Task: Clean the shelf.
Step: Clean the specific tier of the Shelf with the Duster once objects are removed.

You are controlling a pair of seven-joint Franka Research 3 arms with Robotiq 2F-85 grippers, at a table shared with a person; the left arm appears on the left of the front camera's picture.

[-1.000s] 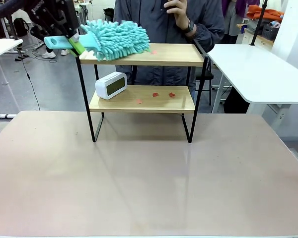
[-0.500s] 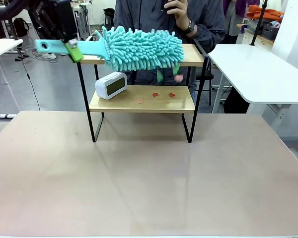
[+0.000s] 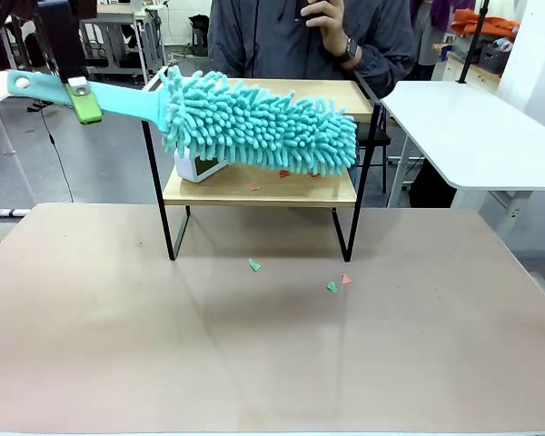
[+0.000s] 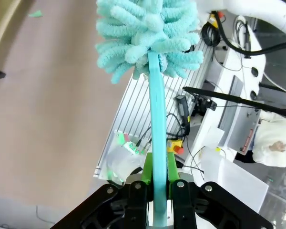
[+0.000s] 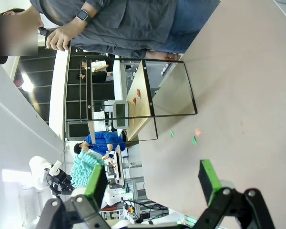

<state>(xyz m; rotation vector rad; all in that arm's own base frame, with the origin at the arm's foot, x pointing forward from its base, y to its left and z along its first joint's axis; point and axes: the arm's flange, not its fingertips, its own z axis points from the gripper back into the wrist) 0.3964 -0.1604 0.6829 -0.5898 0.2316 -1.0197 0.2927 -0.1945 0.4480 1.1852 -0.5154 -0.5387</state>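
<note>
You have bright, even light in the front view, diffuse and from overhead. The worktop (image 3: 272, 363) shows a pale sheen down its middle and only faint, soft shadows near the shelf (image 3: 300, 193) legs. The side table (image 3: 472, 127) on the right is close to washed out. Focus holds sharp from near to far. In your left wrist view the duster (image 4: 150, 33) fibres are crisp, the left hand (image 4: 158, 169) is dark and short of detail, and straight lines bow toward the borders. Your right wrist view has harder contrast. A ceiling lamp (image 5: 26, 85) flares, a white patch blows out at lower left, and the right hand (image 5: 152, 180) has slightly blurred pads (image 5: 209, 177)
</note>
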